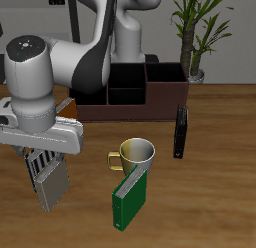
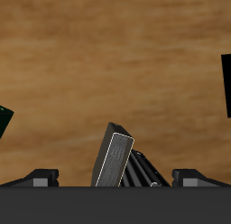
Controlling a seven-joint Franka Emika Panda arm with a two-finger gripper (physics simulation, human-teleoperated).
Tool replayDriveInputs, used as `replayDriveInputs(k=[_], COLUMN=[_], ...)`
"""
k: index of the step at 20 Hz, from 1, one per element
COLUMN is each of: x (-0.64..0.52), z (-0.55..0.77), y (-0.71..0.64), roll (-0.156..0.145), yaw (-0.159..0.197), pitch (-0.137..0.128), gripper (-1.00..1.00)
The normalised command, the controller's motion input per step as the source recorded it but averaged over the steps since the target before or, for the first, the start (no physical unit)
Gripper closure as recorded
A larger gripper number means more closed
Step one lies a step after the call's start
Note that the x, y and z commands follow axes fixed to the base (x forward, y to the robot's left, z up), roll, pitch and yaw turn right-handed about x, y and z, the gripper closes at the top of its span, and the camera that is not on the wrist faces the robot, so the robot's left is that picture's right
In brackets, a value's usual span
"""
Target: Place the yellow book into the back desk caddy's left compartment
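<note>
The yellow book shows only as a small orange sliver beside my arm, in front of the back desk caddy. The caddy is a long dark-brown box with black-lined compartments, and my arm hides one end of it. I cannot tell which section is the left compartment. My gripper is open near the table's front edge, low over a grey striped book. In the wrist view the fingertips stand wide apart on either side of that grey book, with the gripper empty.
A yellow-green mug stands mid-table with a green book standing in front of it. The green book's edge shows in the wrist view. A black book stands upright near the caddy's end. A potted plant stands behind.
</note>
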Motion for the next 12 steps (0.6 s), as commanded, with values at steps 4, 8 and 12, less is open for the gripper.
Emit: replayDriveInputs(k=[4, 8, 12], x=[0.14, 0.02, -0.02], z=[-0.34, -0.16, -0.10], y=[0.18, 0.12, 0.01], roll=[0.027, 0.008, -0.018], yaw=[-0.055, -0.023, -0.030], pitch=[0.024, 0.001, -0.011], gripper=[-1.00, -1.00, -1.00])
